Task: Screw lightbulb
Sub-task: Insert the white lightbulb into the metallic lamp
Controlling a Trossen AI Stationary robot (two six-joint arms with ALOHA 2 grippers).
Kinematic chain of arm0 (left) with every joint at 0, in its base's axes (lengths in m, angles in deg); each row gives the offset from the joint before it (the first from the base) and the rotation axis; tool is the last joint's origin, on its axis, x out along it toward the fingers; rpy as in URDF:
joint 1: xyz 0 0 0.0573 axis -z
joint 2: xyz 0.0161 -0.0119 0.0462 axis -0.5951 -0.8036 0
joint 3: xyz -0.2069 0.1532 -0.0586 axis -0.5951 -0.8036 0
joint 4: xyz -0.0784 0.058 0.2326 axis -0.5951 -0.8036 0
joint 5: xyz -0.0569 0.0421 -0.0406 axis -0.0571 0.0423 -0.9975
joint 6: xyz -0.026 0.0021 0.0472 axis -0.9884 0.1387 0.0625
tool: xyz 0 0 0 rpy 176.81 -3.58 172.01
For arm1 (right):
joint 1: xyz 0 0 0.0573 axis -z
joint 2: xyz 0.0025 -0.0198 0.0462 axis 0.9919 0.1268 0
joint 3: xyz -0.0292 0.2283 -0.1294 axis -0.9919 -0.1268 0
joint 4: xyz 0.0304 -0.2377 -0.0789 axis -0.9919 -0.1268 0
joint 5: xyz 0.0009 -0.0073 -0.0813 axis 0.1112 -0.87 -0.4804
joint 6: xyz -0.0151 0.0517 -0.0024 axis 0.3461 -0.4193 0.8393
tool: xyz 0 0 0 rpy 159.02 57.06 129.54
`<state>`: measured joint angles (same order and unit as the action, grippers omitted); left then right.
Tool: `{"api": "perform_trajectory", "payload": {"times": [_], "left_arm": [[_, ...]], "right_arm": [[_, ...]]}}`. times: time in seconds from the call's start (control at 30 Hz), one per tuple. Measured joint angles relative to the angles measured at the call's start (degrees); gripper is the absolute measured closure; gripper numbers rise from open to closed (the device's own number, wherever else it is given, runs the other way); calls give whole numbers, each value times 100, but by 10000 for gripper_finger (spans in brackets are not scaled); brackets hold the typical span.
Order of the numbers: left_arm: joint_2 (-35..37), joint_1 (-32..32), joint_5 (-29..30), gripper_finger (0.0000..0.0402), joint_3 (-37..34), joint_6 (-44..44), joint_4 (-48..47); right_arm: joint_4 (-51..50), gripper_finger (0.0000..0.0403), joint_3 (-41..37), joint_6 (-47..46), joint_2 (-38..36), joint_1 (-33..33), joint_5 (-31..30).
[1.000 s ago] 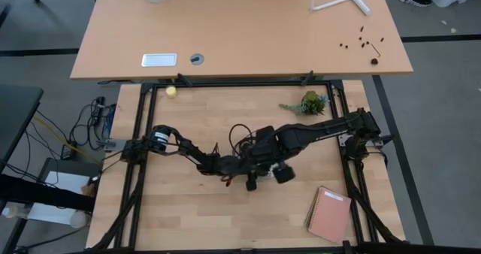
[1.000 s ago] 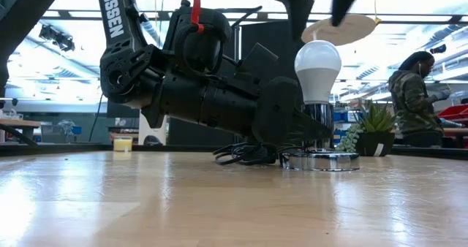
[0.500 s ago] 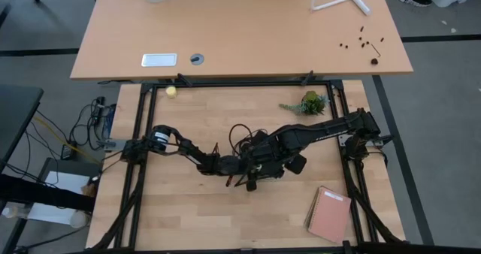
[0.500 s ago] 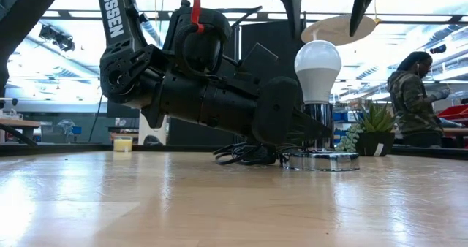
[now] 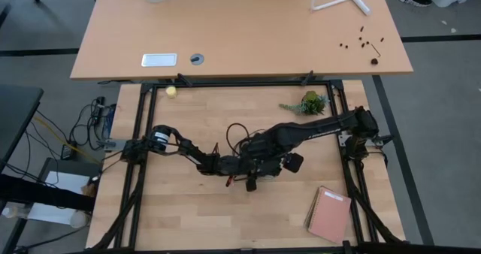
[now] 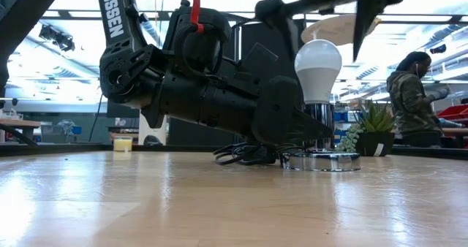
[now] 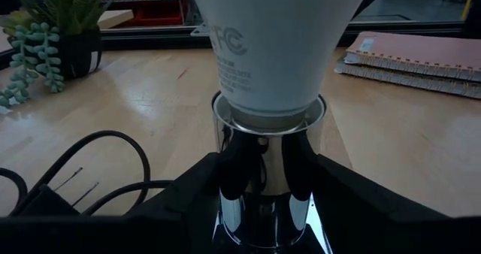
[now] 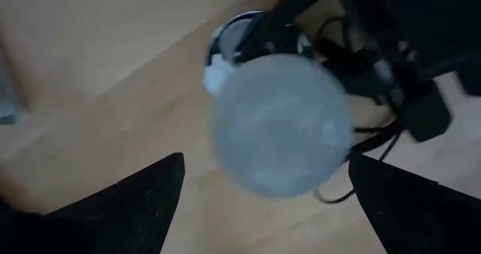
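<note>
The white lightbulb (image 6: 317,64) stands upright with its base in a chrome socket (image 6: 319,126), which sits on a round silver disc (image 6: 322,161) on the table. My left gripper (image 7: 268,201) lies low and level and is shut on the socket. My right gripper (image 6: 327,28) hangs above the lightbulb (image 8: 278,126), pointing down and open. Its two fingers stand on either side of the bulb's dome without touching it. In the high view the right arm (image 5: 301,134) hides the bulb. My left gripper pinches the chrome socket's upright barrel (image 7: 267,160) between its two fingers, just below the bulb's neck. The fingers (image 7: 203,186) come in level, slightly tipped down, across the barrel. The socket stands upright with its disc on the table.
A black cord (image 6: 245,153) coils on the table behind the socket. A potted plant (image 5: 310,102) stands at the far right, and a pink notebook (image 5: 328,213) lies at the near right. A small yellowish candle (image 5: 171,92) rests at the far left. A person (image 6: 411,97) stands beyond the table.
My right gripper has come down toward the lightbulb and rolled about its downward axis. Its fingers now straddle the bulb's top. The bulb, the socket and my left gripper have kept still.
</note>
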<state>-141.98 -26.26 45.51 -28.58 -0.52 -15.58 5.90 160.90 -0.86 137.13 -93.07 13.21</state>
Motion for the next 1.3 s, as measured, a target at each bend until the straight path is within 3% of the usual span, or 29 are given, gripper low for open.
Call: {"api": "perform_trajectory", "payload": {"times": [0.27,0.53,0.9,1.3], "left_arm": [[0,-2,-2,204,0,-1,-2],[0,-2,-9,204,0,0,-4],[0,-2,-11,204,0,-2,-11],[0,-2,-9,204,0,-37,-9]], "right_arm": [[580,23,-487,550,-2,63,185],[1155,44,-881,535,-2,63,360],[1219,141,-881,-638,-2,100,540],[1348,124,-878,-2002,-2,100,539]]}}
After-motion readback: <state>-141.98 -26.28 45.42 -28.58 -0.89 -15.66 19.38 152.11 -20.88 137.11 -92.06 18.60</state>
